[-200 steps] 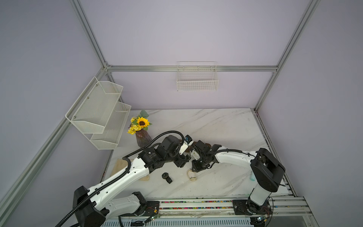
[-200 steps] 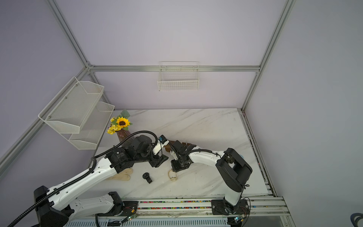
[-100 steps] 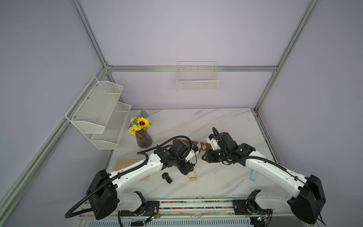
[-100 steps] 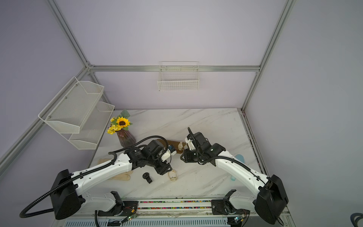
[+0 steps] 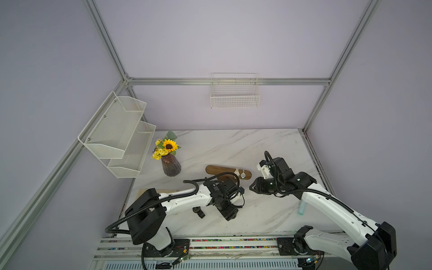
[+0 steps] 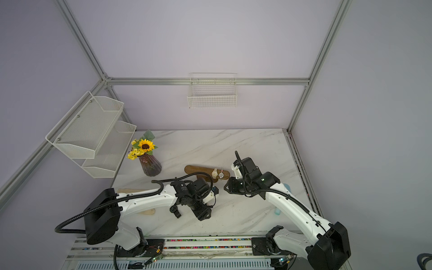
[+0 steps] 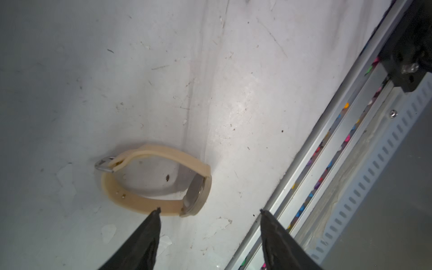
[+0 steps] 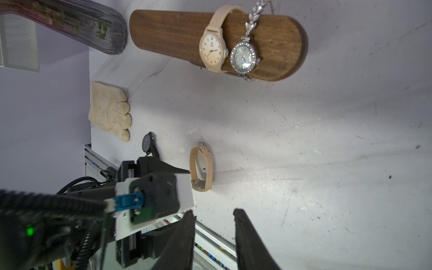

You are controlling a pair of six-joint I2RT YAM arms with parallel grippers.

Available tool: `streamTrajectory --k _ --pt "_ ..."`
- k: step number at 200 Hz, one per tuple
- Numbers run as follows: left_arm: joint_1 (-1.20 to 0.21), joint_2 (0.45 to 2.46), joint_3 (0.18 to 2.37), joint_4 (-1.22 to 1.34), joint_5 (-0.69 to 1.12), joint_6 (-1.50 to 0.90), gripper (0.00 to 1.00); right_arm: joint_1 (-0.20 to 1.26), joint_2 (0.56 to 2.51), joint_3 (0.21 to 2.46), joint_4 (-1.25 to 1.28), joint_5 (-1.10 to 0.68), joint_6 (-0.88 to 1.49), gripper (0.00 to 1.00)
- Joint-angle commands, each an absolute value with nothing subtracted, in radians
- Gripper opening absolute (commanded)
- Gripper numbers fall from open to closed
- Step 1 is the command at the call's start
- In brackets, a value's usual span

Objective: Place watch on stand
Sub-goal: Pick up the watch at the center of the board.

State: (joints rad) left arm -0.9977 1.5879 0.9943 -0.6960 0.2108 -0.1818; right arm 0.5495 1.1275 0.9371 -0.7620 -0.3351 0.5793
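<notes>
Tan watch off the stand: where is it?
In the left wrist view the tan watch lies near the front rail, just before the open left end effector.

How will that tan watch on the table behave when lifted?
The watch, buckled into a loop standing on edge, probably keeps its shape. Its thin strap likely flexes if squeezed. The case at one end may tip it.

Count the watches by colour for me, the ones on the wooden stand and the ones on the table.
Beige: 2, the cream watch on the stand and the tan watch on the table
Silver: 1, the jewelled watch on the stand
Black: 1, the black watch on the table
Total: 4
</notes>
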Motion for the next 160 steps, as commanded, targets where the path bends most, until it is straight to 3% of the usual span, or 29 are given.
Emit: streamTrajectory --k 1,97,160 --pt "-1.006 1.627 1.027 -0.668 0.174 -0.207 0.65 0.542 1.103 0.949 -0.789 -0.337 0.584 0.32" --pt "-1.005 1.688 1.102 -0.67 0.169 -0.187 0.58 0.53 1.104 0.937 -0.795 -0.35 0.558 0.31" --pt "-1.004 1.73 1.13 -0.699 0.146 -0.183 0.4 0.517 1.099 0.931 -0.795 -0.36 0.547 0.31"
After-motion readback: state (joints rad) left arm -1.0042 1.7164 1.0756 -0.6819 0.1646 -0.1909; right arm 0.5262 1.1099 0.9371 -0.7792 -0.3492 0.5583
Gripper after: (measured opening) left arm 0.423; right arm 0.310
